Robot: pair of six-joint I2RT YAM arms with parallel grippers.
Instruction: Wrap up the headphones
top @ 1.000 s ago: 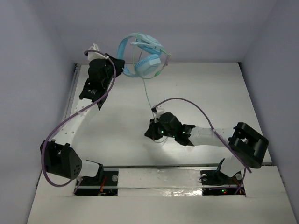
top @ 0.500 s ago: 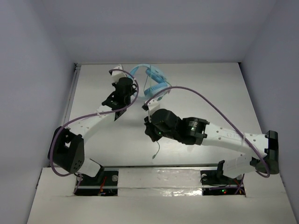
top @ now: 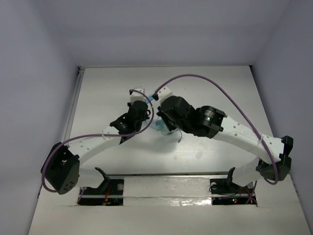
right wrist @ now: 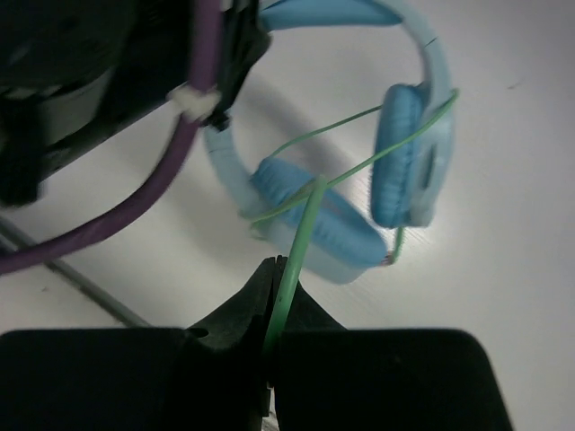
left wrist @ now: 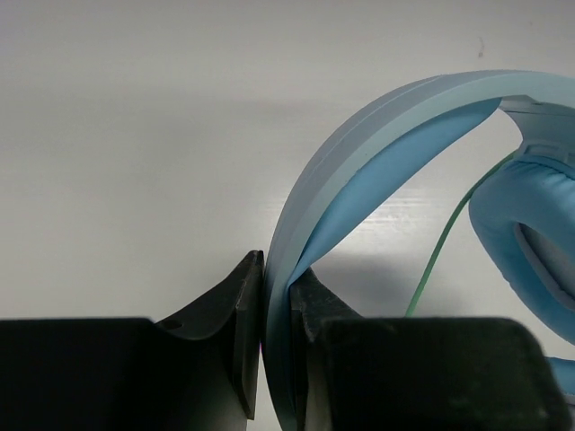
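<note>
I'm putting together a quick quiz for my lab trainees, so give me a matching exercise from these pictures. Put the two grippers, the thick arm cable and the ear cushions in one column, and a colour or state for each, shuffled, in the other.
Column one:
1. left gripper
2. right gripper
3. thick arm cable
4. ear cushions

Column two:
A. purple
B. shut on the thin green cable
C. blue
D. shut on the headband

Pairs: 1-D, 2-B, 3-A, 4-C.
</note>
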